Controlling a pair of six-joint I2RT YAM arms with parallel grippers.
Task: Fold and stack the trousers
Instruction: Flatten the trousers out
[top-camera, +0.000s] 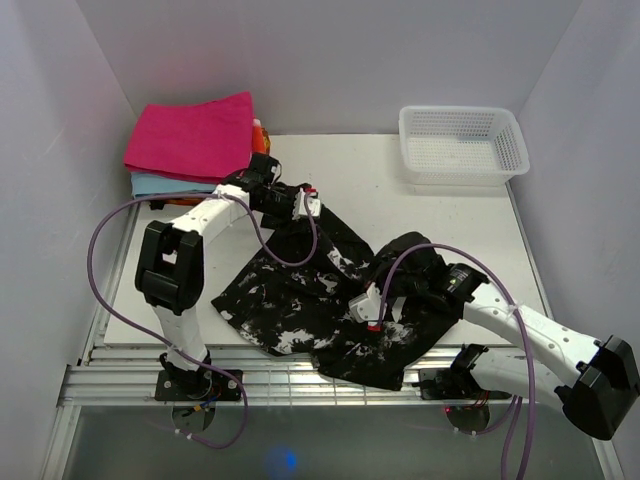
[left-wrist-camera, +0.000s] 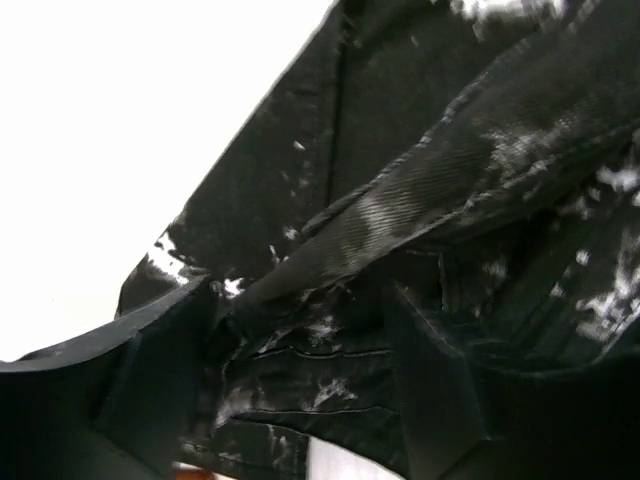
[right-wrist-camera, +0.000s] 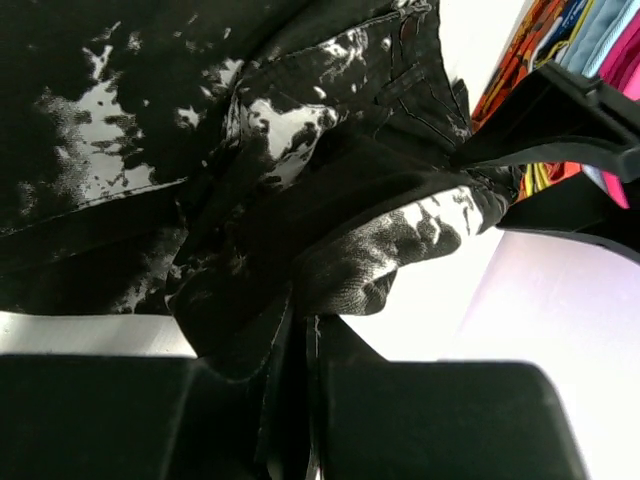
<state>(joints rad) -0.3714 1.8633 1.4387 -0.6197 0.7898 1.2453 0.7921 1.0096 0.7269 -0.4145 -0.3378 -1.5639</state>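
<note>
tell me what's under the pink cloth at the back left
A light blue cloth lies directly under the pink cloth, and an orange item shows at its right edge. The rest of both is covered, but further layers, dark blue and yellow, can be seen.

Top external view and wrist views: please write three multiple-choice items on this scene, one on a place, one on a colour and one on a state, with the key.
1. Where does the white basket stand on the table?
A. far right corner
B. near left corner
C. centre

2. What colour is the top cloth of the folded stack?
A. green
B. pink
C. yellow

3. What is the right hand doing?
A. hanging open in the air
B. gripping the basket
C. shut on the trousers

Key: 1 A, the basket sits against the far and right edges. 2 B, a pink cloth covers the stack. 3 C, the right wrist view shows fabric pinched between its fingers.
</note>
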